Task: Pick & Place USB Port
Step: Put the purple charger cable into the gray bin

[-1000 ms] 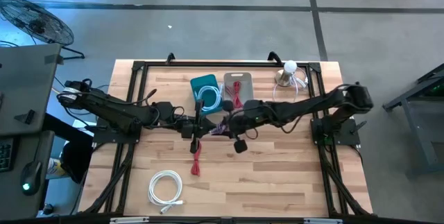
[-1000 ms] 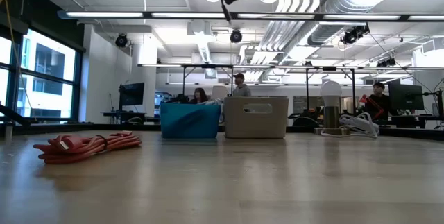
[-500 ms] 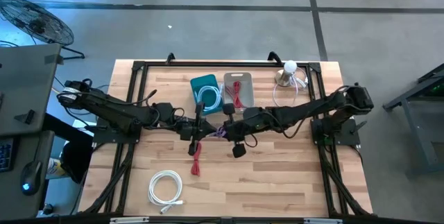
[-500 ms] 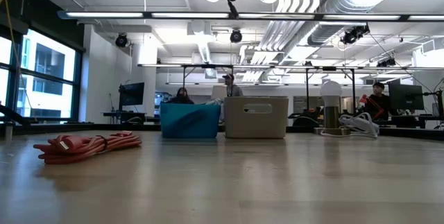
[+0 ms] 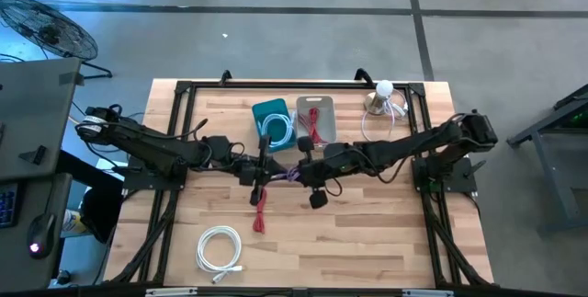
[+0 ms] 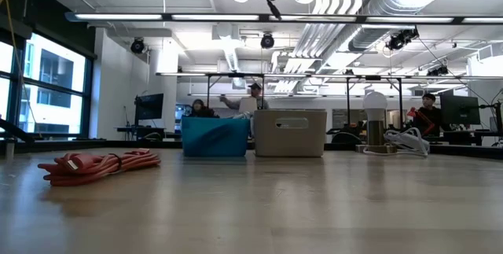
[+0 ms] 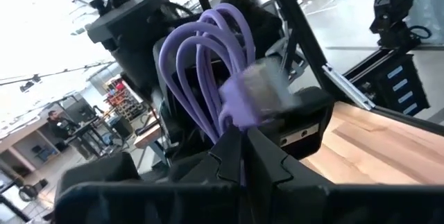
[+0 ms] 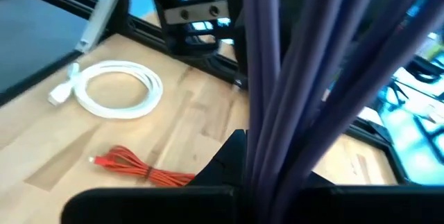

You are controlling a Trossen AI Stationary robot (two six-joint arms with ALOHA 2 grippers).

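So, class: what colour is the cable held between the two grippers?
Purple cable; the left wrist view shows it best.

purple cable (image 7: 208, 64) looped between the two dark grippers — left gripper (image 7: 243, 156) black, right gripper (image 8: 251, 156) black too. pale wood-grain table (image 5: 367, 242), light blond planks. red cable (image 6: 100, 164) bundled on it, bright orange-red; white cable (image 5: 219, 246) coiled nearby. teal bin (image 6: 215, 136) beside a grey bin (image 6: 289, 133) — the teal one carries a light blue cable (image 5: 276, 131), the grey one another red cable (image 5: 311, 124). white-domed lamp (image 5: 380, 95) on a brassy base.
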